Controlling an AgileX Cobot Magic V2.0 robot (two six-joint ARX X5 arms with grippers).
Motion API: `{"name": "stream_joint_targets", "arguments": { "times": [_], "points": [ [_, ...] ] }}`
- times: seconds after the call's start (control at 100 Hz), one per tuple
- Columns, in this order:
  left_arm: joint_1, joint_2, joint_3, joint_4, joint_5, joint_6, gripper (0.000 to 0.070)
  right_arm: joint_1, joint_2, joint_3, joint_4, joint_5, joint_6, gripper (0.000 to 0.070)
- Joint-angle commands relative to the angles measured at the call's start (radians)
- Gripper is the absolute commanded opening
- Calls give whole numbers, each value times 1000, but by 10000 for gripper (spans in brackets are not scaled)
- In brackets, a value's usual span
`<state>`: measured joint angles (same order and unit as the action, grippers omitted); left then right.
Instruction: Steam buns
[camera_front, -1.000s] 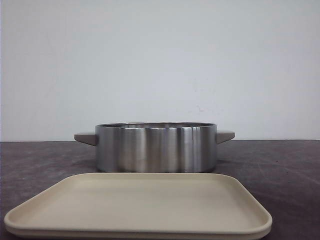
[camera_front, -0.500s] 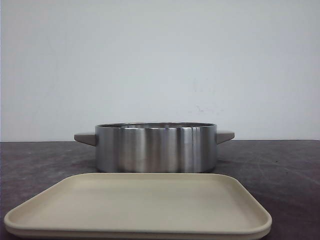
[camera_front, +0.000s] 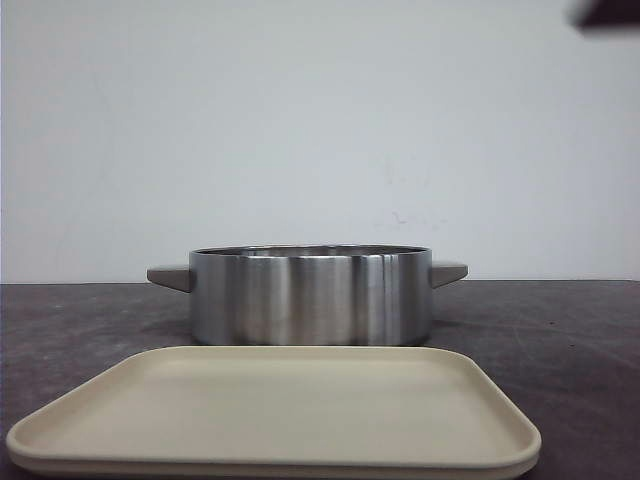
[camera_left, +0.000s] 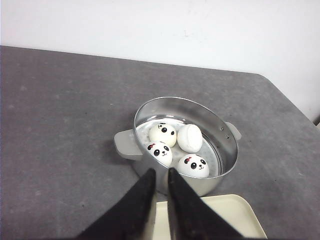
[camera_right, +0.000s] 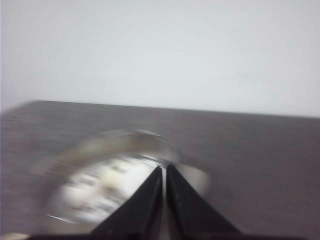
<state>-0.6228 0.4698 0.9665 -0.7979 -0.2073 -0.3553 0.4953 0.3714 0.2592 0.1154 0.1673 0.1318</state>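
I'm seeing four buns (camera_left: 176, 148) sitting inside the steel pot (camera_left: 221, 154) on the tabletop (camera_left: 60, 115); my left hand (camera_left: 159, 176) and right hand (camera_right: 164, 171) are both hovering nearly closed, holding nothing; no readable writing

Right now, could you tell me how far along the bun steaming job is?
All four buns already sit inside the steel pot, and the beige tray in front holds nothing. Nothing is in hand: the left gripper and right gripper are nearly closed on nothing. The pot is uncovered, and no lid is in view.
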Motion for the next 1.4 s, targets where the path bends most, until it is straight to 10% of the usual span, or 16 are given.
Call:
{"name": "stream_joint_targets", "arguments": {
  "times": [0.0, 0.43, 1.39],
  "points": [
    [-7, 4, 10, 9, -3, 0, 0, -97, -112, -61, 14, -43, -78, 6],
    [-7, 4, 10, 9, -3, -1, 0, -437, -368, -247, -158, -99, -47, 6],
    [-7, 4, 10, 9, -3, -1, 0, -440, -368, -247, -273, -89, -72, 6]
  ]
}}
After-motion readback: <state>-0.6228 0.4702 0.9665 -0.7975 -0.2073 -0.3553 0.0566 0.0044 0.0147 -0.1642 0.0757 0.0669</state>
